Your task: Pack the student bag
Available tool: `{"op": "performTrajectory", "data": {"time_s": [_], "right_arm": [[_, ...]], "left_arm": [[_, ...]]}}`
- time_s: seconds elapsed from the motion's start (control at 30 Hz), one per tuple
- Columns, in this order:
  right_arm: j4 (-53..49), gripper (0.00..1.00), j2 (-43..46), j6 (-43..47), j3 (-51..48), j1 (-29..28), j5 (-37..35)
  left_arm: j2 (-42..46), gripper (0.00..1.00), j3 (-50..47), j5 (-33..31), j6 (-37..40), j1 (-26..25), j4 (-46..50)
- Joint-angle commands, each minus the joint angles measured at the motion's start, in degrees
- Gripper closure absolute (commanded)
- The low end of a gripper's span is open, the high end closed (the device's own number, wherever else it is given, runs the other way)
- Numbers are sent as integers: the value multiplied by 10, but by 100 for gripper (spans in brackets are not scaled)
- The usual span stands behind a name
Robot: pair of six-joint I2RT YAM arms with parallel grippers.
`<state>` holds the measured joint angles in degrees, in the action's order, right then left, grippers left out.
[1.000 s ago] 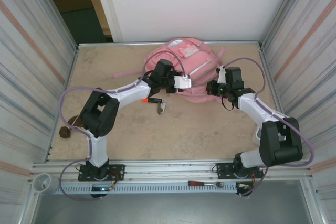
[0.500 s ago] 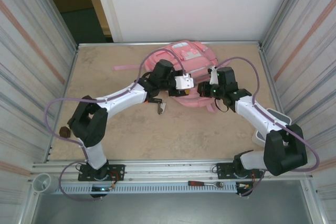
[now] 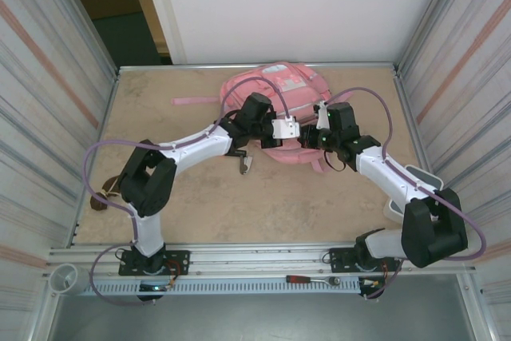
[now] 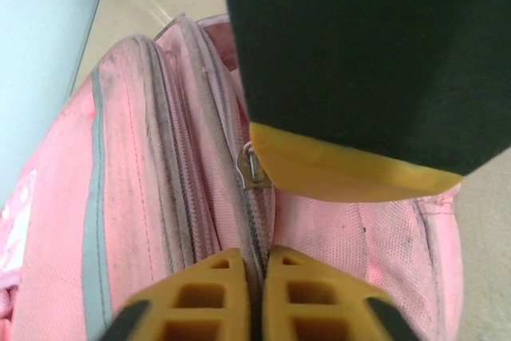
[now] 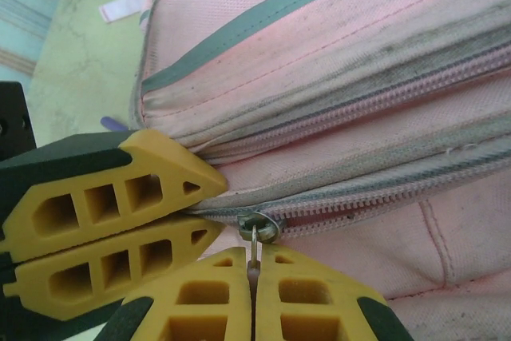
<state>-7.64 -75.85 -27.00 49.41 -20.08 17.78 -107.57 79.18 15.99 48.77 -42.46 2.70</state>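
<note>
The student bag point(image 3: 275, 87), pink with grey trim, lies at the back of the table. Both grippers meet at its near side. My left gripper point(image 3: 295, 133) is shut on the fabric along a zipper seam, and the left wrist view has its yellow fingertips point(image 4: 215, 281) pinching the seam of the bag point(image 4: 136, 157). My right gripper point(image 3: 310, 140) is shut on the metal zipper pull point(image 5: 255, 247), just below the slider point(image 5: 258, 225) on the bag point(image 5: 335, 61). The left gripper's fingers point(image 5: 120, 229) sit right beside it.
A small dark tool point(image 3: 243, 161) lies on the table under the left arm. A brown lump point(image 3: 99, 200) sits at the left edge and a white tray point(image 3: 409, 185) at the right. A ratchet wrench point(image 3: 315, 280) rests on the front rail.
My left gripper has moved right towards the right gripper and shut on the bag's zipper seam. The right arm has moved left.
</note>
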Motion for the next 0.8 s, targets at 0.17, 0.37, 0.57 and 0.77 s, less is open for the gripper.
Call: {"op": "performTrajectory", "data": {"time_s": [0.17, 0.37, 0.57, 0.77], "right_arm": [[-73, 100, 9, 26, 12, 70, -133], [-70, 100, -15, 37, 25, 99, -189], [-11, 100, -13, 24, 27, 76, -96], [7, 100, 12, 2, 31, 44, -63]], "left_arm": [[56, 100, -51, 72, -12, 61, -60], [83, 100, -89, 112, -49, 110, -101], [63, 79, -83, 54, -44, 126, -80], [105, 39, -81, 47, -66, 87, -42]]}}
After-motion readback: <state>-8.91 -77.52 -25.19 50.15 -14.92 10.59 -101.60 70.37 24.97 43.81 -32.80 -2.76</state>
